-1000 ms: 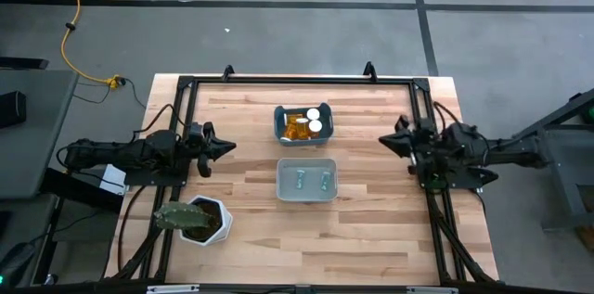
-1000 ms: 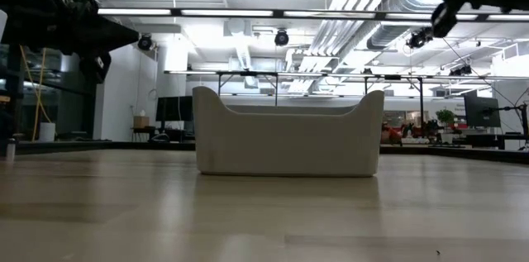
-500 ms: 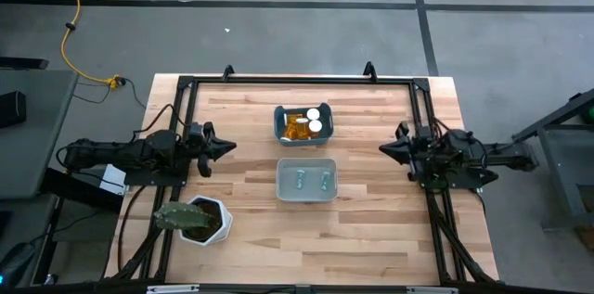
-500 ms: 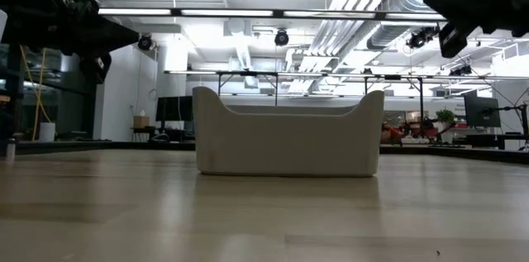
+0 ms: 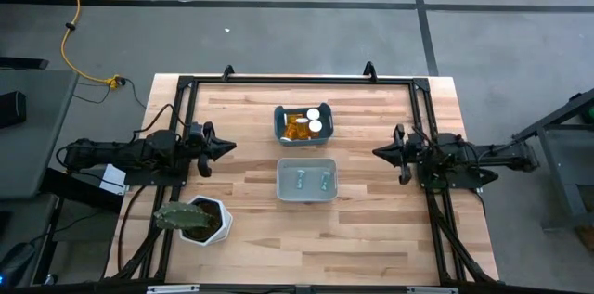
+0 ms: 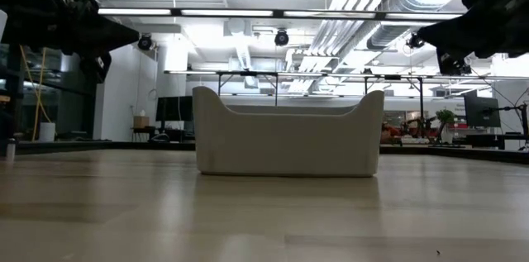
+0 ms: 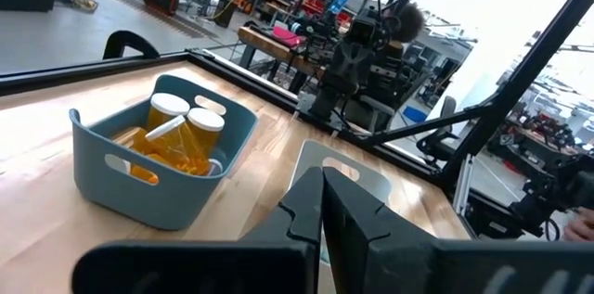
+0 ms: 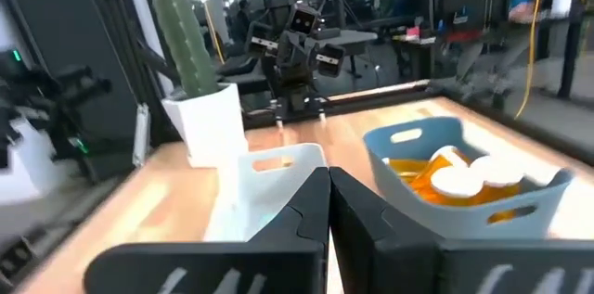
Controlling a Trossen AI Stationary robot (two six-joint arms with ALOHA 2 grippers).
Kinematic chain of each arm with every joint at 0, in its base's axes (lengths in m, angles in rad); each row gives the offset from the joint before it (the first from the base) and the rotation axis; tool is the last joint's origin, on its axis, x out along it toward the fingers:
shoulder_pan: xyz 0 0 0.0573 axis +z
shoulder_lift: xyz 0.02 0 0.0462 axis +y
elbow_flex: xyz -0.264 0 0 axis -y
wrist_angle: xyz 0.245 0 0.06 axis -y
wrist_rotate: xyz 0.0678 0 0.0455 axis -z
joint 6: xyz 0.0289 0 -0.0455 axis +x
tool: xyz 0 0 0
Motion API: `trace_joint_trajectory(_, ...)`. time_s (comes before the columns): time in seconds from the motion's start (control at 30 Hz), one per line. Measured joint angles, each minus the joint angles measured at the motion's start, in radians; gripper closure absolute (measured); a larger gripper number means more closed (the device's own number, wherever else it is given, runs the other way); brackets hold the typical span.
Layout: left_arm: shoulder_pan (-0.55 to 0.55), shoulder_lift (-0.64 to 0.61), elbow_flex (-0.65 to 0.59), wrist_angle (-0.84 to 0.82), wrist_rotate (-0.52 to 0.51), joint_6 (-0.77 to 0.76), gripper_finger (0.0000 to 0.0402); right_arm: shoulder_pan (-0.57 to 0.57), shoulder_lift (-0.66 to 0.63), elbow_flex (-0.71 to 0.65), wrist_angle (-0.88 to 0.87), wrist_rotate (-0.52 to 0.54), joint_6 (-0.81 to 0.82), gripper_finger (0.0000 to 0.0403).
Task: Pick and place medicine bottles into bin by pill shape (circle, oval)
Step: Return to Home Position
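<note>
Your left tool (image 5: 227, 146) hangs above the table (image 5: 371, 224) close to its left edge, about halfway between front and back, pointing toward the centre. Its wrist view shows the fingers (image 7: 306, 210) pressed together with nothing between them. Your right tool (image 5: 379, 152) hangs in the matching place near the right edge, also pointing inward. Its fingers (image 8: 311, 206) are likewise closed flat against each other and carry nothing. In the low view both tools, left (image 6: 132, 39) and right (image 6: 421, 37), are well above the table surface. The blue bin (image 5: 278, 124) stands at mid-width toward the back edge. It holds the orange bottles (image 5: 314, 118), white caps showing, lying and leaning against one another; you cannot get a sure count of them from these views. The gray bin (image 5: 281, 181) stands at the centre of the table, just in front of the blue bin and apart from it. Two greenish bottles (image 5: 301, 180) lie inside it side by side. In the low view the gray bin (image 6: 288, 134) hides the blue one. A white pot (image 5: 209, 222) with a cactus (image 5: 174, 216) stands near the front left corner, well apart from both bins. No bottle lies loose on the table surface.
</note>
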Motion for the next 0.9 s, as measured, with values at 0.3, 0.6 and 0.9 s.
trace_joint_trajectory(0.3,0.000,0.000,0.000,-0.001,0.000,0.000,0.0401,-0.003,0.003,0.000,0.000,-0.001,-0.033,0.0403)
trace_joint_trajectory(0.6,0.000,0.000,0.000,0.000,0.001,0.000,0.0401,-0.003,0.003,0.000,-0.001,-0.003,0.159,0.0403)
trace_joint_trajectory(0.9,0.000,0.000,0.000,0.000,0.001,0.000,0.0401,-0.003,0.003,0.000,-0.001,-0.003,0.189,0.0403)
